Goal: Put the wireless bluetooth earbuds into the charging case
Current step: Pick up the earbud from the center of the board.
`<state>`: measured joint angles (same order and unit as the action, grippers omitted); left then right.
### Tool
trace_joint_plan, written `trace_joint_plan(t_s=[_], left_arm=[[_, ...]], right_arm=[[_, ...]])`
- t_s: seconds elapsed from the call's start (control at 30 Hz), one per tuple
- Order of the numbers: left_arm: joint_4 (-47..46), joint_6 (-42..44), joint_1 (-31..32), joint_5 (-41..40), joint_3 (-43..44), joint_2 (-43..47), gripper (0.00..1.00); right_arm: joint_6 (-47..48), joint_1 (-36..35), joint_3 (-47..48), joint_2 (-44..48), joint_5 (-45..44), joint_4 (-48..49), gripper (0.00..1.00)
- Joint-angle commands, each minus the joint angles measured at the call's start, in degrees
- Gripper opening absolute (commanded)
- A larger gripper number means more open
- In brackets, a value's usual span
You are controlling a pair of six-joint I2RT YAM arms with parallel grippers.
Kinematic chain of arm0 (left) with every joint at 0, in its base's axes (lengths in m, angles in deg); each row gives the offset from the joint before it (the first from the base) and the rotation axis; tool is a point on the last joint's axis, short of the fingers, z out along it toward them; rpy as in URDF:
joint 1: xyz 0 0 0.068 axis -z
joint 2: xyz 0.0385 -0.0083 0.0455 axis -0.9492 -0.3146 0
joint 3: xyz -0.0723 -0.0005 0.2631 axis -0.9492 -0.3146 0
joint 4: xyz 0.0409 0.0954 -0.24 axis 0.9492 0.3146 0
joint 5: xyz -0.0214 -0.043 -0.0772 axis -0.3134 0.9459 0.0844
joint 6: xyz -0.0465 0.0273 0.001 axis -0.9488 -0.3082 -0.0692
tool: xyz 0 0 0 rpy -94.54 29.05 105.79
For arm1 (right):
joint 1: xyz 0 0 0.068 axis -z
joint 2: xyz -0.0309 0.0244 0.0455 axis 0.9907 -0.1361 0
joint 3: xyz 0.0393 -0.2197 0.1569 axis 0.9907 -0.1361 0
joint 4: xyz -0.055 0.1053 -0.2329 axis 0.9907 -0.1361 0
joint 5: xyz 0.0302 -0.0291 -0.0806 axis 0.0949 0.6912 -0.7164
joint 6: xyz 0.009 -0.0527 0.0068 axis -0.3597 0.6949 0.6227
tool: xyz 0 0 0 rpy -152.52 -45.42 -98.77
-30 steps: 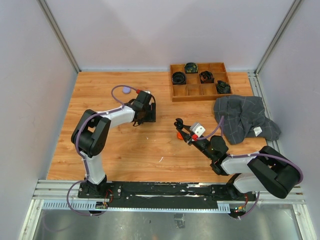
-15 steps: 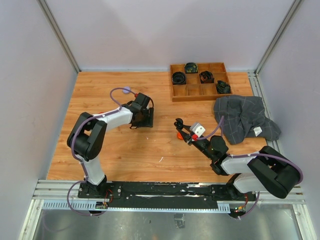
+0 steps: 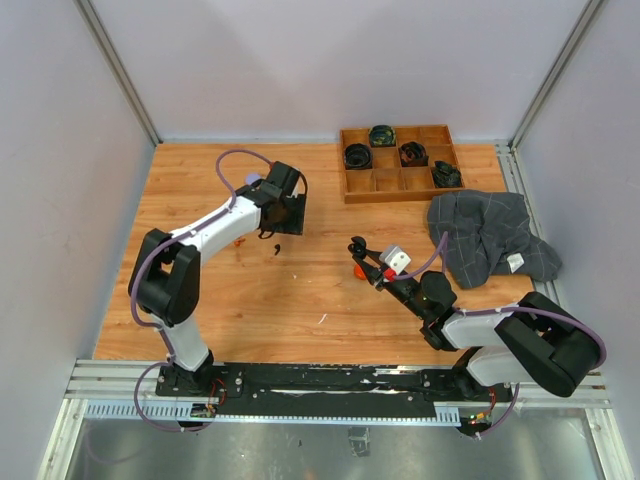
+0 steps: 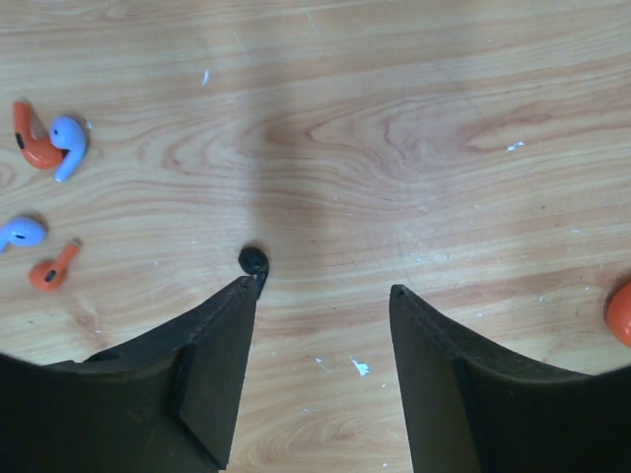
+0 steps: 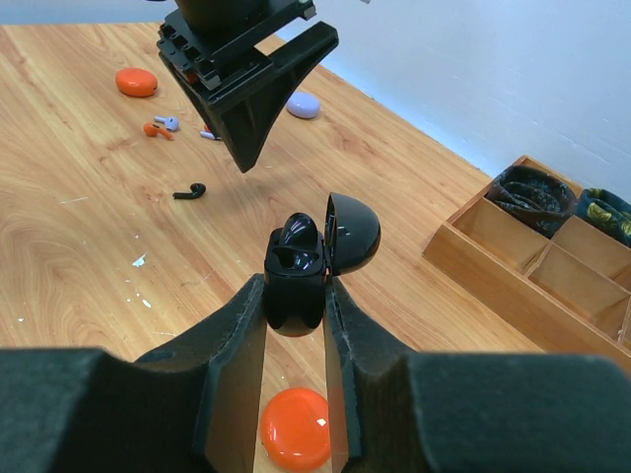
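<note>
Beginning with the right hand (image 5: 294, 296), a black charging case (image 5: 296, 261) is gripped between its fingers, with the lid swung open, above an orange case (image 5: 296, 441) lying on the counter (image 4: 394, 118). The left hand (image 4: 323, 291) is held open over the wood, and a black earbud (image 4: 253, 260) is seen lying just beside one fingertip. Further out, two orange earbuds (image 4: 35, 148) and two lilac earbuds (image 4: 67, 138) are scattered, well apart from the gripped case
</note>
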<state>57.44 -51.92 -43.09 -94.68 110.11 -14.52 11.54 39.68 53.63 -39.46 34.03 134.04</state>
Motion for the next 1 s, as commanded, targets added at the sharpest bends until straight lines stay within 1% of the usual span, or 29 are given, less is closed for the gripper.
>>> trace_joint_plan(t_s=[0.0, 0.23, 0.37, 0.7, 0.8, 0.97], left_arm=[[6.8, 4.4, -1.8, -1.8, 3.6, -4.5, 0.6], [9.8, 7.3, -3.2, -0.7, 8.0, -10.3, 0.53], [11.2, 7.5, -3.8, -0.4, 9.6, -12.9, 0.47], [11.8, 7.6, -4.0, 0.8, 10.3, -16.8, 0.43], [11.8, 7.4, -4.2, 1.2, 10.1, -17.7, 0.4], [11.8, 6.7, -4.4, 1.7, 8.9, -18.0, 0.3]], right_arm=[[0.3, -0.8, -0.1, 0.8, -1.0, 1.8, 0.01], [0.3, -0.8, -0.1, 1.1, -1.2, 1.5, 0.01], [0.5, -0.8, 0.0, 1.1, -1.2, 1.2, 0.01], [0.5, -0.8, 0.2, 1.1, -1.1, 0.3, 0.01], [0.5, -0.8, 0.2, 1.2, -1.1, 0.3, 0.01], [0.6, -0.8, 0.3, 1.4, -1.1, 0.2, 0.01]])
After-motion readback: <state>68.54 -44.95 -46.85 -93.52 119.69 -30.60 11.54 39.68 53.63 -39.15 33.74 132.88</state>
